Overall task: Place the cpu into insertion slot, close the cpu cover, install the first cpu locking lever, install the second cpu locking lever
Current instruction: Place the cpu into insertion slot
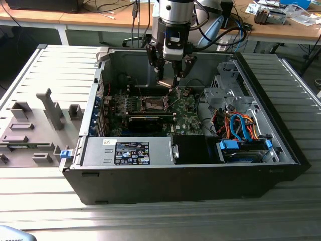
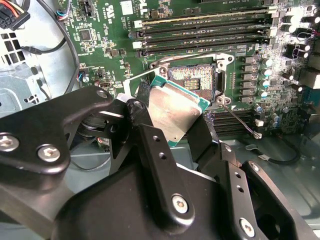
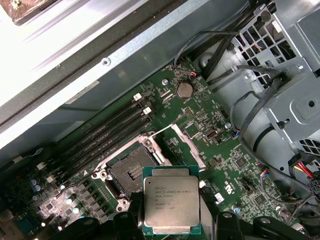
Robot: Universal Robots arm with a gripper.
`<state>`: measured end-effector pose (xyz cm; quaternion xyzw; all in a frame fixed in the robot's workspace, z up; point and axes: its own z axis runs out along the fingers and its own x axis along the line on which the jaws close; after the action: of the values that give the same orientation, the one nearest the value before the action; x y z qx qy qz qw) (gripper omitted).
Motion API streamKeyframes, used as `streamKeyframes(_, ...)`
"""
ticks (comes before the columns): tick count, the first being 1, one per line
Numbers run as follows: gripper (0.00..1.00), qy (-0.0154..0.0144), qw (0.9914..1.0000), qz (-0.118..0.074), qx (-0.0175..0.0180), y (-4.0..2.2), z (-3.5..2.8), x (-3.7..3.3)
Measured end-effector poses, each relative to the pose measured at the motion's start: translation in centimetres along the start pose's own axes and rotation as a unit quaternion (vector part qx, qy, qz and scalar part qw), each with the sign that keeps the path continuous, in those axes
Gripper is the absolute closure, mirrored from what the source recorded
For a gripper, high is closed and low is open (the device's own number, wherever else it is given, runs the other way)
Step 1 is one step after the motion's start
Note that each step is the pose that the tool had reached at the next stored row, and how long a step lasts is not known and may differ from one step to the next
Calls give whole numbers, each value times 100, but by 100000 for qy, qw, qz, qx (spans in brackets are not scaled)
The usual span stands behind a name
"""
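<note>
The gripper (image 1: 169,83), upper centre of the exterior view, has its black fingers clamped on the flat square silver-topped cpu (image 3: 171,205), held above the dark square metal-rimmed insertion slot (image 3: 131,172); the thin silver cpu cover (image 3: 186,145) stands open; I judge the chip needs lowering level, corners squared to the slot.

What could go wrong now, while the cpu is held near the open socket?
The cpu, clamped in the jaws, looks out of line with the insertion slot; lowered so, a corner might dig into the slot. The open cpu cover stands close beside the chip and could catch its edge.
</note>
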<state>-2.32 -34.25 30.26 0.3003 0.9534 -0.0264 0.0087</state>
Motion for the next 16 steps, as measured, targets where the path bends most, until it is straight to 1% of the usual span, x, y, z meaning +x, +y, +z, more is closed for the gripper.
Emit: streamKeyframes(16,45,29,99998,673,27,0,4,0)
